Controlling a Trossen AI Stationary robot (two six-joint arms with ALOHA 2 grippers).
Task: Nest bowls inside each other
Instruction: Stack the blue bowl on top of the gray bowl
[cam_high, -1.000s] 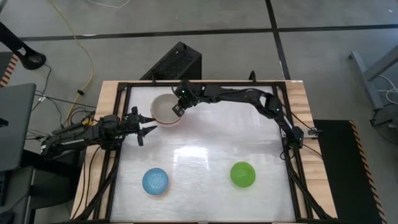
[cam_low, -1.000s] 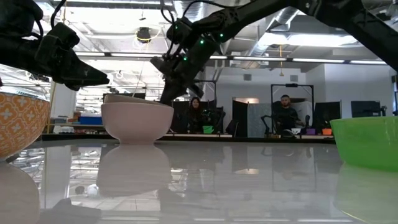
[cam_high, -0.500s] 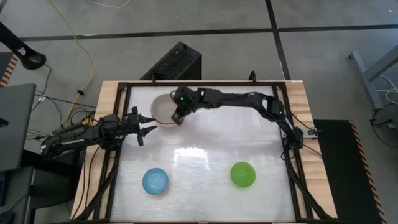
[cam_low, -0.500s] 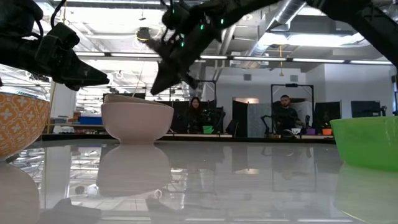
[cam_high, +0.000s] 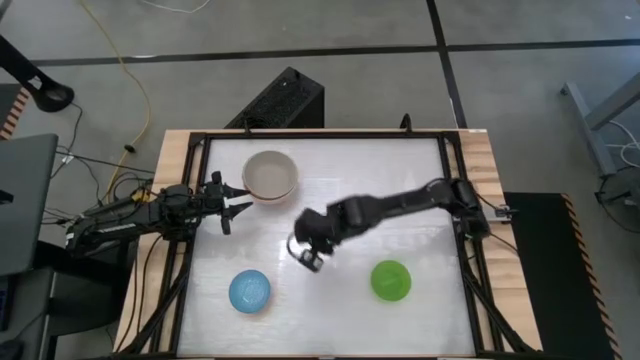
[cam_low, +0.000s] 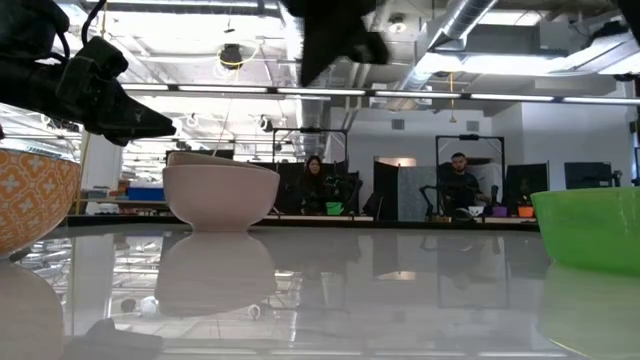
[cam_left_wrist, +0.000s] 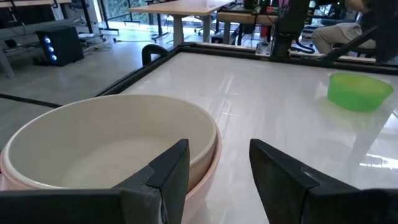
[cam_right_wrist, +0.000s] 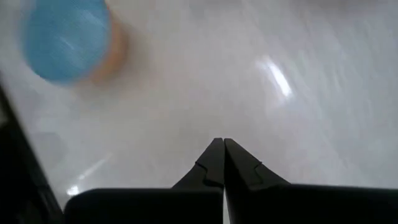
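Right hand (cam_high: 305, 255) above mid-tabletop (cam_high: 400, 210), fingers pressed together, gripping nothing; blue bowl (cam_high: 249, 291) ahead of it, green bowl (cam_high: 390, 281) off to its other side. Left hand (cam_high: 237, 204) at the left edge, fingers spread apart, just beside the stacked pale bowls (cam_high: 271, 177), beige nested in pinkish-white.
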